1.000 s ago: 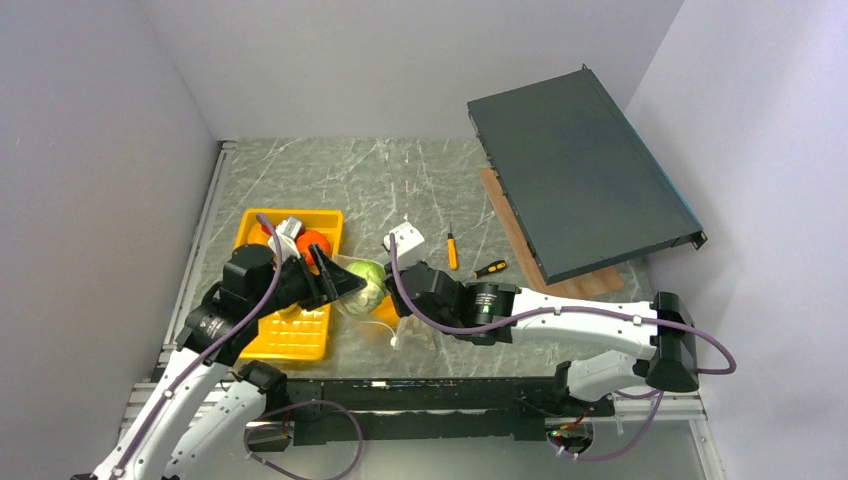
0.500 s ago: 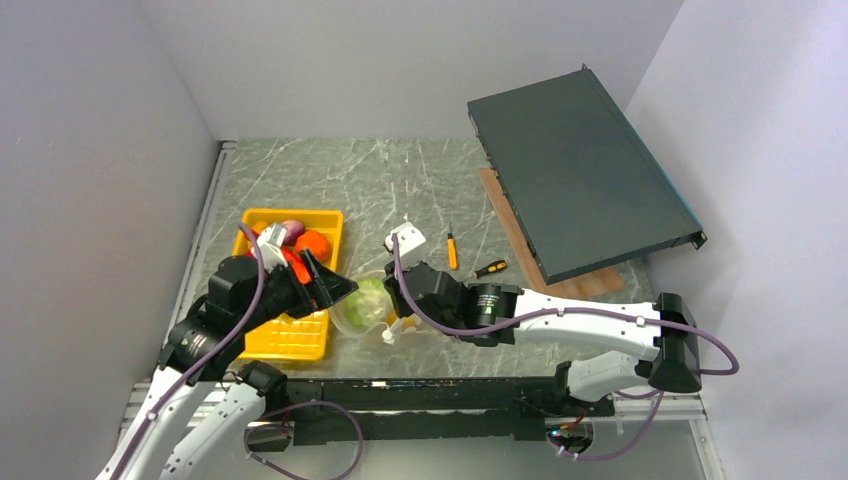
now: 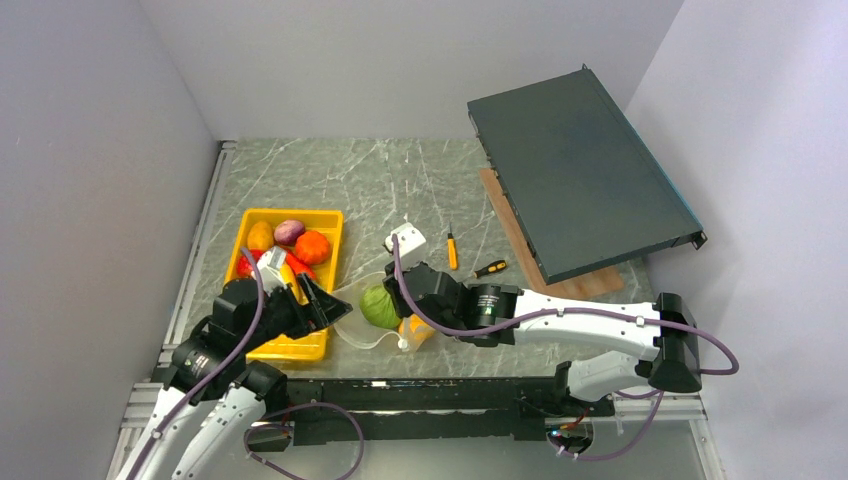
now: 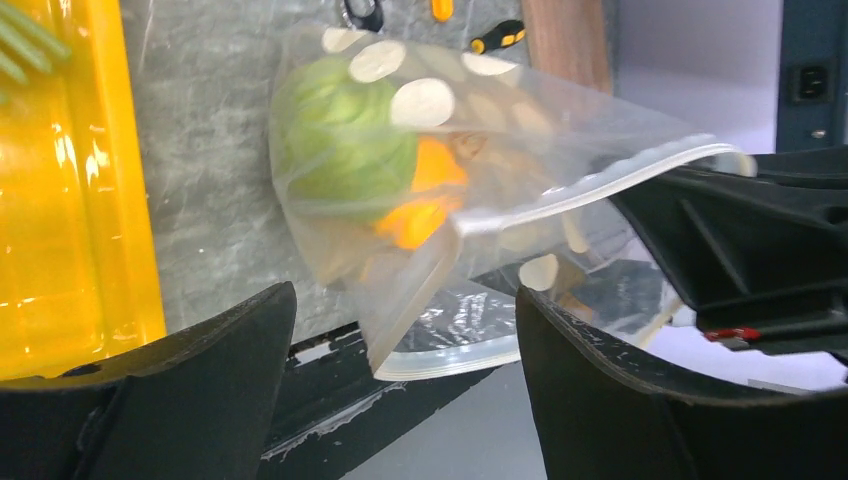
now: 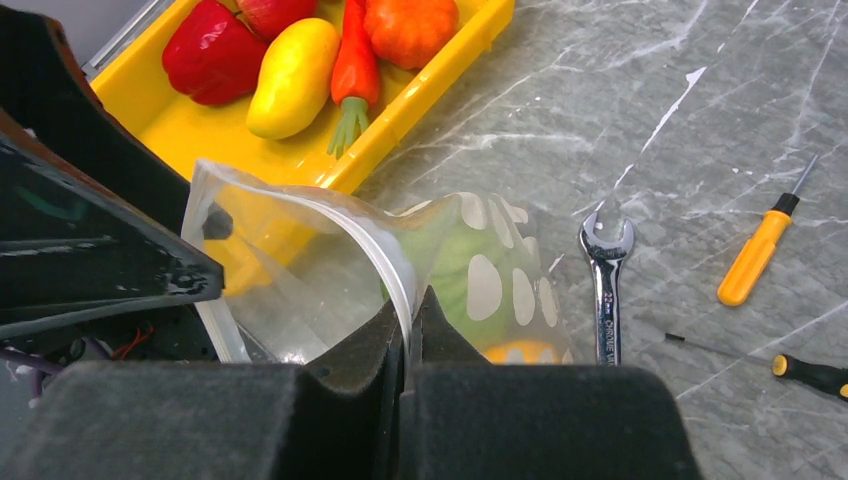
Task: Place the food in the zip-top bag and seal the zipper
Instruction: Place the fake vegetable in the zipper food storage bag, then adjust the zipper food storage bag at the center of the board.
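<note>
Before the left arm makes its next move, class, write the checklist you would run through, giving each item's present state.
1. Grip: right gripper pinches the zip-top bag at its rim: ok.
2. Mouth of the bag faces the left gripper: ok.
3. The left gripper is open and empty: ok.
4. Contents: cabbage and orange piece are inside the bag: ok.
5. All food bagged: not ok; carrot, red pepper and mango lie in the yellow tray.
6. The zipper sealed: not ok.
</note>
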